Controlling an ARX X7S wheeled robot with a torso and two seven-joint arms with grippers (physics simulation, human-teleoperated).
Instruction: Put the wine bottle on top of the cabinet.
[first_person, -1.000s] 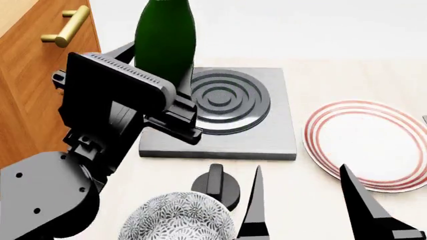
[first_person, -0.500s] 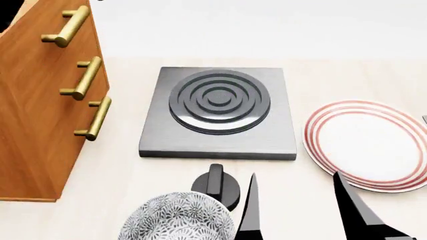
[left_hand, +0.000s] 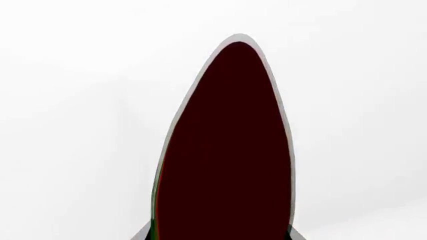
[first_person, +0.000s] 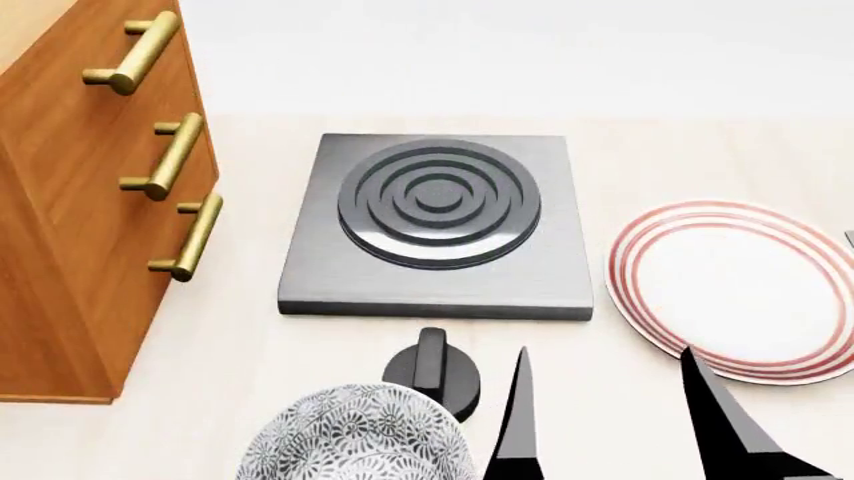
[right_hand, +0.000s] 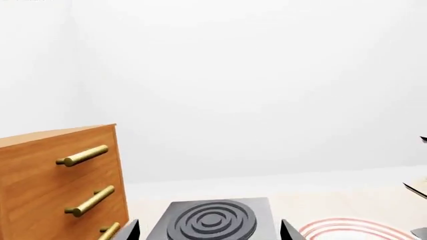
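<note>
wine bottle (left_hand: 227, 150): seen only in the left wrist view as a dark maroon, near-black oval with a green edge, filling the space ahead of the camera | left gripper: fingers hidden, grip undeterminable | right gripper (first_person: 607, 420): fingers spread apart, empty | cabinet (first_person: 80, 200): reddish-brown, brass handles

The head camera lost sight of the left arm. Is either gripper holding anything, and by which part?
The left wrist view is filled by the wine bottle, apparently held, but the grip point isn't visible. The right gripper holds nothing.

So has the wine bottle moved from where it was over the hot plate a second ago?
Yes. It has left the head view, where the hot plate now lies uncovered beside the cabinet. The wine bottle fills the left wrist view against blank background.
</note>
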